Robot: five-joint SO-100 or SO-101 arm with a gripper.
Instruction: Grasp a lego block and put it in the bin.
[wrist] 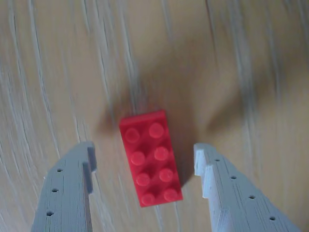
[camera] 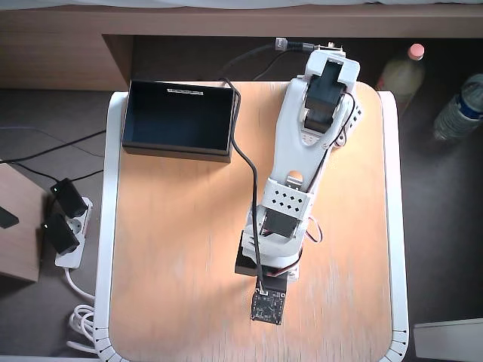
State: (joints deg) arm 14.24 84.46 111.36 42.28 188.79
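While the gripper (wrist: 145, 157) stands partly open around the red lego block (wrist: 150, 158), nothing is held yet.
The block lies slightly turned on the wooden table (wrist: 58, 72), so closing fingers may twist it away.

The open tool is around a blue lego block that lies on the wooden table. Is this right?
Not quite: the block is red, not blue, as the wrist view shows. The rest holds: the open tool has a finger on each side of it, and it lies on the wooden table.
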